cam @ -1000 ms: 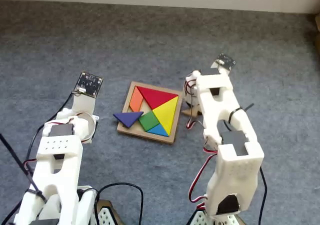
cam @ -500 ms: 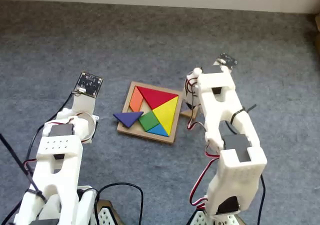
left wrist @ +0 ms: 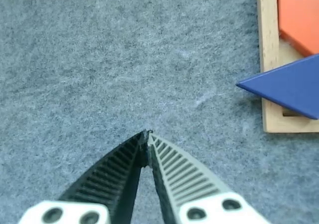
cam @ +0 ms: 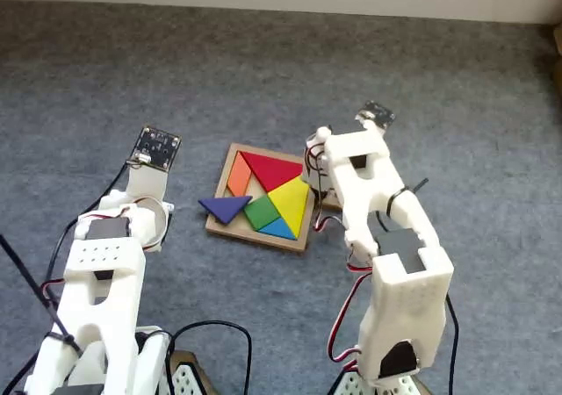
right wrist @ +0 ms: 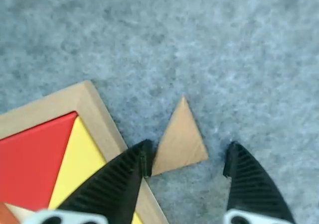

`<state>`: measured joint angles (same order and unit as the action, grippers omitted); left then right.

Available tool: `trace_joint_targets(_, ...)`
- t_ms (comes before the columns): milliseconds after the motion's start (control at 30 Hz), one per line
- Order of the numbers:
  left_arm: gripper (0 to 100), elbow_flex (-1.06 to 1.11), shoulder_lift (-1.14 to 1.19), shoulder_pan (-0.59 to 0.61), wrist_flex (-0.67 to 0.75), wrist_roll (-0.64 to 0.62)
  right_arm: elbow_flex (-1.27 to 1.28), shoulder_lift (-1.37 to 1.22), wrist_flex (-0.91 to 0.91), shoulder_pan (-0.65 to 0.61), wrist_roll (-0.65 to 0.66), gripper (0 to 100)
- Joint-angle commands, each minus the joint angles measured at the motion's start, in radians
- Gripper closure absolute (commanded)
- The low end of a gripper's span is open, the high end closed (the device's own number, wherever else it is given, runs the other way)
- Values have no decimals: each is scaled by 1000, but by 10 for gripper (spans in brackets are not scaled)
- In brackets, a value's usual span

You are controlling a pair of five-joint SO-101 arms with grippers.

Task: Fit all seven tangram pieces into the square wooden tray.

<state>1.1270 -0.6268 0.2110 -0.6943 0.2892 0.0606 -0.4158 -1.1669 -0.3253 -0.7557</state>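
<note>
The square wooden tray [cam: 216, 222] lies on the carpet between my arms, holding red [cam: 268, 169], yellow [cam: 291, 202], orange [cam: 239, 177], green [cam: 259, 211] and light blue [cam: 279, 228] pieces. A dark blue triangle [cam: 225, 207] lies half over the tray's left rim. A plain wooden triangle [right wrist: 179, 139] rests on the carpet, touching the tray's right rim [right wrist: 97, 109]. My right gripper [right wrist: 188, 159] is open, with one finger on each side of this triangle. My left gripper [left wrist: 147, 135] is shut and empty over bare carpet, left of the dark blue triangle [left wrist: 289, 84].
Grey carpet covers the whole table, with free room all round the tray. The right arm [cam: 378, 211] leans over the tray's right edge. Cables hang near both arm bases at the front.
The right arm has swung left towards the tray's right rim, bringing its gripper over the wooden triangle. The left arm and the pieces have not moved.
</note>
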Motion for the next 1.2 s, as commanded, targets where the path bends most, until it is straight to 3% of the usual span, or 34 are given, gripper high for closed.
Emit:
trace_joint_targets(0,983,-5,-21,7,17,-9,-27,4,-4,-15,-11,760)
trace_joint_targets(233,983,-5,-21,7,17,-9,-27,2,2,-13,-11,770)
trace_joint_targets(433,983,-5,-21,7,17,-9,-27,2,2,-12,-3,891)
trace_joint_targets(833,983,-5,-21,7,17,-9,-27,5,-7,-5,0,896)
trace_joint_targets(1067,983,-5,-21,7,17,-9,-84,36,-111,-2,176,892)
trace_joint_targets(1167,983,-5,-21,7,17,-9,-94,50,-111,28,193,892)
